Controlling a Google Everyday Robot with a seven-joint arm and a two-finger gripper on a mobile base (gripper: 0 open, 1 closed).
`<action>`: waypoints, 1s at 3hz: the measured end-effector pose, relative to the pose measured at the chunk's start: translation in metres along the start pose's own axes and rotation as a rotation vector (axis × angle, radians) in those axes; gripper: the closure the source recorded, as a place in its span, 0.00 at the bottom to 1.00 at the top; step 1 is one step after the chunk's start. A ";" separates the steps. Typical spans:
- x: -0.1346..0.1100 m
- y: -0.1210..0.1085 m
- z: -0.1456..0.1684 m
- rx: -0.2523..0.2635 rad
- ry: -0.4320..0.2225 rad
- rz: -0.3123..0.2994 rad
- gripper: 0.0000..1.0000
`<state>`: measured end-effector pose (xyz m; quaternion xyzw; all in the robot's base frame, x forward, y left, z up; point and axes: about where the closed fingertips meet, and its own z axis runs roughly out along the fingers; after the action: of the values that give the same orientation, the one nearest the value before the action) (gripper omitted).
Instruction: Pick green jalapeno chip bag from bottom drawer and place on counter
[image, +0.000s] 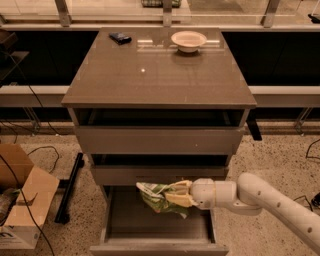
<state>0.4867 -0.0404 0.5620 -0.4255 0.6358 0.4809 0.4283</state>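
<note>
The green jalapeno chip bag, crumpled green foil with pale patches, hangs in the air above the open bottom drawer. My gripper comes in from the right on a white arm and is shut on the bag's right end. The bag is level with the front of the middle drawer, clear of the drawer floor. The counter is the glossy grey-brown cabinet top above.
A white bowl and a small dark object sit at the back of the counter. The upper two drawers stand slightly open. A cardboard box and a black bar lie on the floor at left.
</note>
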 end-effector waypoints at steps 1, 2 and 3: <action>-0.057 -0.013 -0.022 0.037 0.034 -0.117 1.00; -0.125 -0.022 -0.045 0.094 0.073 -0.242 1.00; -0.203 -0.025 -0.066 0.164 0.112 -0.375 1.00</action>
<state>0.5562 -0.0834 0.7604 -0.5261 0.6055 0.3148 0.5074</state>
